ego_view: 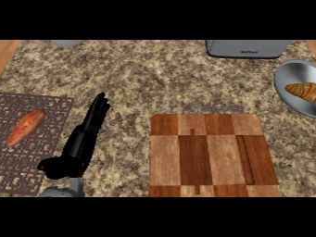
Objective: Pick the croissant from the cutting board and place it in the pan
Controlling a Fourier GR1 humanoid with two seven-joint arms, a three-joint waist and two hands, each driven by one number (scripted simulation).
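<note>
Croissant (309, 91) lies inside the pan (292, 81) at the right edge of the view, so the placing step looks done as things stand. The cutting board (213, 155), a checker of light and dark wood, sits bare at the lower middle of the counter, well apart from the pan.

Only 1 hand shows: the left hand (85, 141) rests left of the board, fingers straight and pointing away up the counter, thumb out to the side, holding nothing. The right hand is out of view, so nothing can be said of its fingers.

By my reading, little is left of the task; the next move calls for no more than keeping clear of the pan so the croissant stays put.

The counter (153, 78) is speckled brown and grey stone, with strips of pale wood at the far left and right corners. A dark patterned mat (9, 171) lies at the left with 1 orange sweet potato (25, 127) on it. At the far edge stands a grey appliance (248, 48), and a small grey object (67, 43) shows at the top left, too cut off to name.
</note>
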